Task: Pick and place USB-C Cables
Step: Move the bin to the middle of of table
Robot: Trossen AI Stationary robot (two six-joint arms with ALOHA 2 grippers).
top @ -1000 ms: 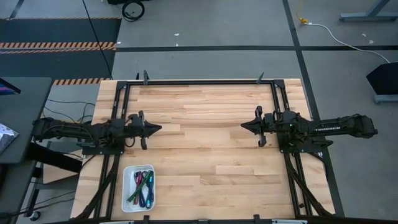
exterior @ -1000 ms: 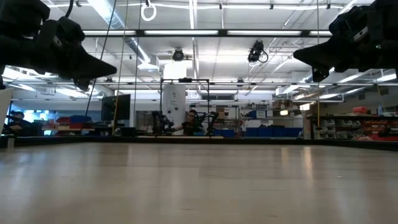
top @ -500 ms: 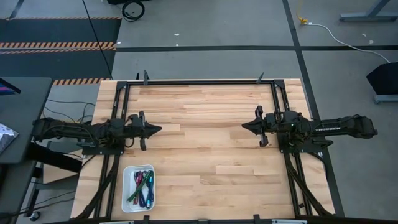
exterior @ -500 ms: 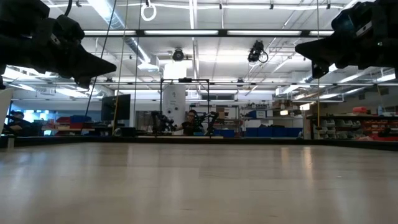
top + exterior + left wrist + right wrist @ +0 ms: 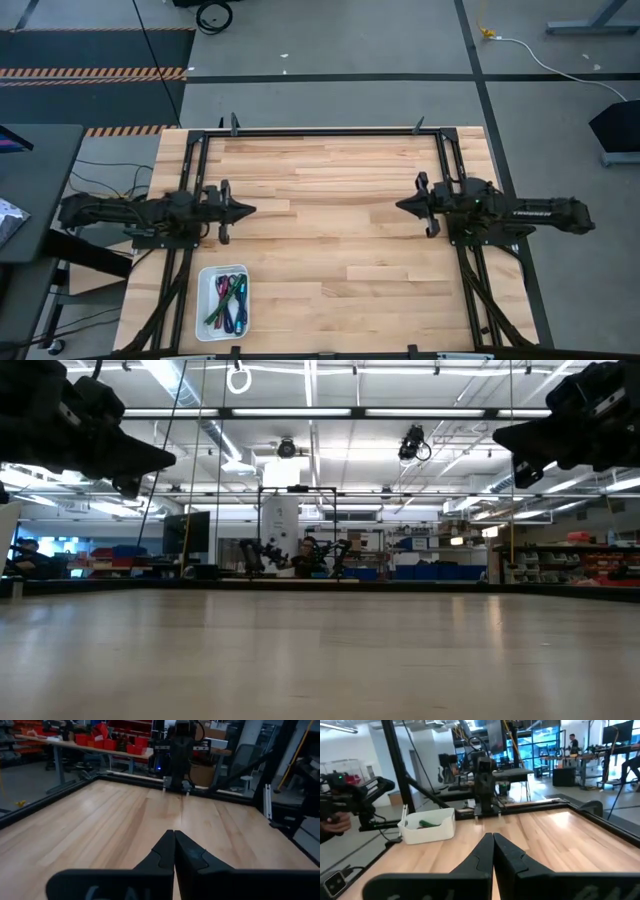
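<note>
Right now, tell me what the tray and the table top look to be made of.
Tray: probably plastic; white, smooth, thin walls, rounded corners, slightly glossy. Table top: wood, seemingly butcher-block; pale staves of varied tone with visible grain and joints, satin sheen. Cables inside the tray: coloured, likely rubbery sheaths, too small to confirm.

Both arms stretched level above the bench, pointing inward at each other, well apart. Left tool (image 5: 252, 209) over the bench's left half, fingers (image 5: 162, 851) pressed tight together, nothing between them, tips forming one point. Right tool (image 5: 400, 206) over the right half, fingers (image 5: 505, 851) likewise shut w/ nothing held. Both wrists straight, approx. same height; low view shows both tools raised clear of the surface, left (image 5: 165, 458), right (image 5: 500, 436).
</note>
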